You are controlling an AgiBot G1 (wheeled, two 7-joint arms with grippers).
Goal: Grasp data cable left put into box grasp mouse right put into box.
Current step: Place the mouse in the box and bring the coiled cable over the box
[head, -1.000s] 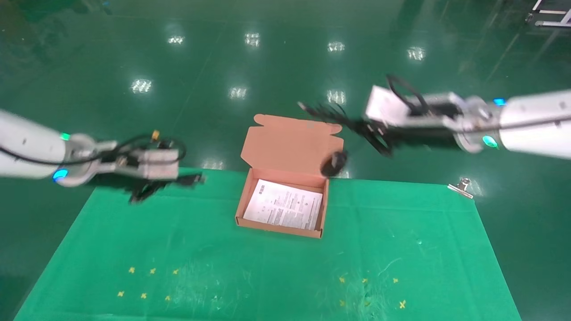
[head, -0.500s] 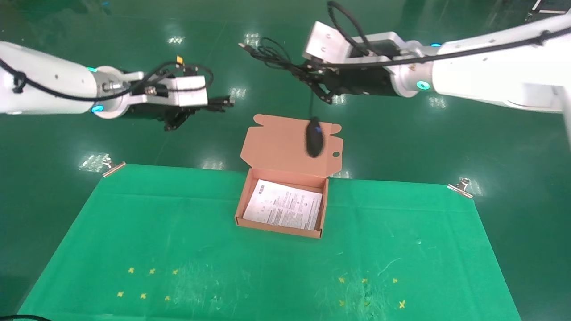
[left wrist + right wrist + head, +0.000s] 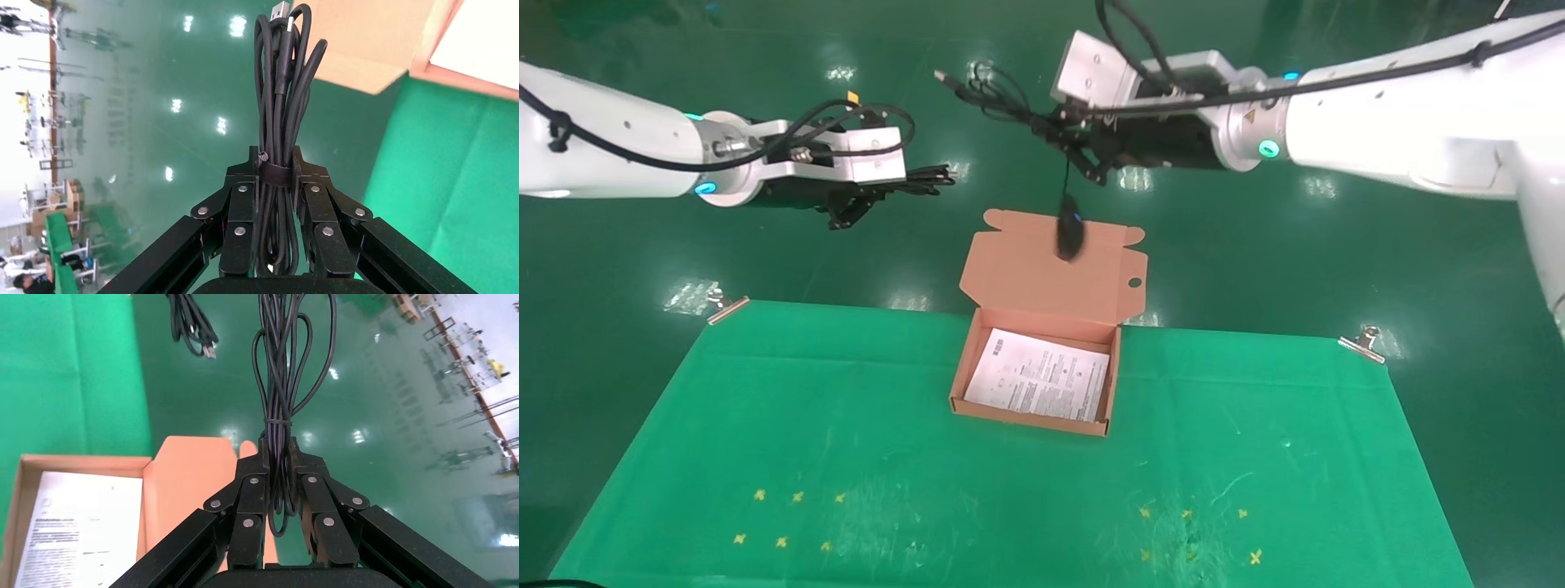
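Note:
My left gripper (image 3: 878, 189) hangs in the air left of and beyond the box (image 3: 1026, 418), shut on the bundled black data cable (image 3: 928, 175). In the left wrist view the fingers (image 3: 245, 196) clamp that data cable (image 3: 284, 73) at its strap, silvery plug outward. My right gripper (image 3: 1083, 151) is high behind the box, shut on the mouse's coiled cord (image 3: 284, 367). The black mouse (image 3: 1068, 233) dangles from the cord in front of the open lid (image 3: 1026, 273). The box stands open on the green cloth, white sheet (image 3: 1038, 382) inside. The mouse is hidden in the right wrist view.
The green cloth (image 3: 846, 457) covers the table, held by metal clips at its far corners (image 3: 727, 306) (image 3: 1365, 343). Small yellow marks (image 3: 789, 518) dot the near part. Shiny green floor (image 3: 928, 269) lies beyond the table edge.
Both arms have risen and moved inward toward the box. The right one carried the dangling mouse leftward across the lid; the left one lifted the data cable above the table's far edge.

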